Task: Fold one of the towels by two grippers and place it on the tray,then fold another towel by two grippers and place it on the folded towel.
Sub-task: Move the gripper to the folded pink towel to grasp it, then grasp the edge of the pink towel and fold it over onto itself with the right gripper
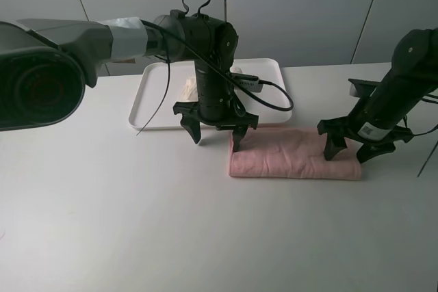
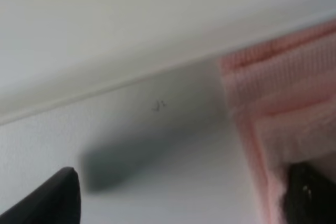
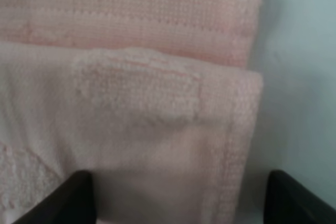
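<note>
Exterior high: pink towel (image 1: 294,154), folded, elongated, flat.

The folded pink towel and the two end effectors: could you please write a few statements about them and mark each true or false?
1. The folded pink terry towel lies on the white table. True.
2. It rests inside the white rectangular plastic tray. False: it lies in front of the tray.
3. The left end effector is open. True.
4. The right end effector is shut. False: its jaws stand apart over the towel's end.
</note>
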`<move>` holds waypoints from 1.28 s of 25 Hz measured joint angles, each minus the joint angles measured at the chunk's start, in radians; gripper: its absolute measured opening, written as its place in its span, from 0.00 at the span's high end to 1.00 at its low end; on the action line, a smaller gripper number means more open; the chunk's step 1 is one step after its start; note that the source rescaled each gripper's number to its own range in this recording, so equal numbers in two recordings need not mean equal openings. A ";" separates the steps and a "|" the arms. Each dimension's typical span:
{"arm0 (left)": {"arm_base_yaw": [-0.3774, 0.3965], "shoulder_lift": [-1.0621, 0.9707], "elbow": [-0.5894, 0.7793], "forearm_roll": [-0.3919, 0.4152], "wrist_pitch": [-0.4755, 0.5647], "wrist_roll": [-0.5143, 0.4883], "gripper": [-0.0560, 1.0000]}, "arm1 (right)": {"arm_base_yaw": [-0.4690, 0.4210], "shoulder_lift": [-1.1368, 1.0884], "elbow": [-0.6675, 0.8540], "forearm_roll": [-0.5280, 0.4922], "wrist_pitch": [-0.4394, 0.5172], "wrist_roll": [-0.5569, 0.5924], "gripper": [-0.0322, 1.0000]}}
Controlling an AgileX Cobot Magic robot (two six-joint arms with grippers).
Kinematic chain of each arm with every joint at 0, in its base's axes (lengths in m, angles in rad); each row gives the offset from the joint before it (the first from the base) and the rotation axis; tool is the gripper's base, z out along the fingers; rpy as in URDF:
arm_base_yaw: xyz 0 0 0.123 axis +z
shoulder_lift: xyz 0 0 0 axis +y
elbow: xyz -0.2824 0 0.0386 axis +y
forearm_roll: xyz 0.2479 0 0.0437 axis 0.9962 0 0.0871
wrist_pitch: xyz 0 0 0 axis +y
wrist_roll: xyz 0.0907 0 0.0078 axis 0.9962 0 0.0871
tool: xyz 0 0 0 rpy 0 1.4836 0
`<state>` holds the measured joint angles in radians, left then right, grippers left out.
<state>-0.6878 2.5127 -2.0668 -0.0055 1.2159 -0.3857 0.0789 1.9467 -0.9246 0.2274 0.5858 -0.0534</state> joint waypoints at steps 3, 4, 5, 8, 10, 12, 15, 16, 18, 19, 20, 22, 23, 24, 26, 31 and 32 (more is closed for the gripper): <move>0.000 0.000 0.000 0.000 -0.003 0.014 0.00 | 0.007 0.009 -0.001 -0.059 -0.006 0.053 0.50; 0.000 0.000 0.000 0.000 -0.003 0.014 0.00 | 0.009 0.011 -0.001 -0.058 -0.006 0.064 0.58; 0.000 0.000 0.000 -0.002 -0.003 0.014 0.00 | 0.011 0.012 -0.001 -0.056 -0.008 0.069 0.66; 0.000 0.000 0.000 -0.004 -0.003 0.016 0.00 | 0.015 0.016 -0.002 -0.027 -0.010 0.074 0.90; 0.000 0.000 0.000 -0.004 -0.003 0.018 0.00 | 0.015 0.016 -0.002 -0.027 -0.008 0.072 0.90; 0.000 0.000 0.000 -0.004 -0.003 0.018 0.00 | 0.015 0.016 -0.002 -0.027 -0.003 0.067 0.90; 0.000 0.000 0.000 -0.004 -0.003 0.018 0.00 | 0.015 0.016 -0.007 -0.025 0.007 0.053 0.90; 0.000 0.000 0.000 -0.004 -0.003 0.018 0.00 | 0.015 0.016 -0.008 -0.022 0.010 0.042 0.90; 0.000 0.000 0.000 -0.004 -0.003 0.021 0.00 | 0.015 0.016 -0.008 0.000 0.016 0.013 0.90; 0.000 0.000 0.000 -0.004 -0.003 0.020 0.00 | 0.013 0.011 -0.008 0.020 0.019 -0.009 0.90; 0.000 0.000 0.000 -0.004 -0.003 0.020 0.00 | 0.011 0.006 -0.008 0.034 0.024 -0.026 0.90; 0.000 0.000 0.000 -0.004 -0.003 0.021 0.00 | 0.011 -0.011 0.000 0.078 0.043 -0.066 0.90; 0.000 0.000 0.000 -0.004 -0.003 0.023 0.00 | 0.011 -0.023 0.005 0.097 0.056 -0.080 0.90; 0.000 0.000 0.000 -0.004 -0.003 0.023 0.00 | 0.011 -0.040 0.008 0.107 0.066 -0.093 0.90; 0.000 0.000 0.000 -0.004 -0.003 0.023 0.00 | 0.011 -0.078 0.008 0.126 0.077 -0.103 0.90; 0.000 0.000 0.000 -0.004 -0.003 0.023 0.00 | 0.011 -0.153 0.008 0.154 0.100 -0.113 0.90; 0.000 0.000 0.000 -0.004 -0.003 0.023 0.00 | 0.011 -0.162 0.008 0.164 0.102 -0.119 0.90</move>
<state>-0.6878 2.5127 -2.0668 -0.0095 1.2132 -0.3629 0.0902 1.7852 -0.9164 0.3916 0.6881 -0.1720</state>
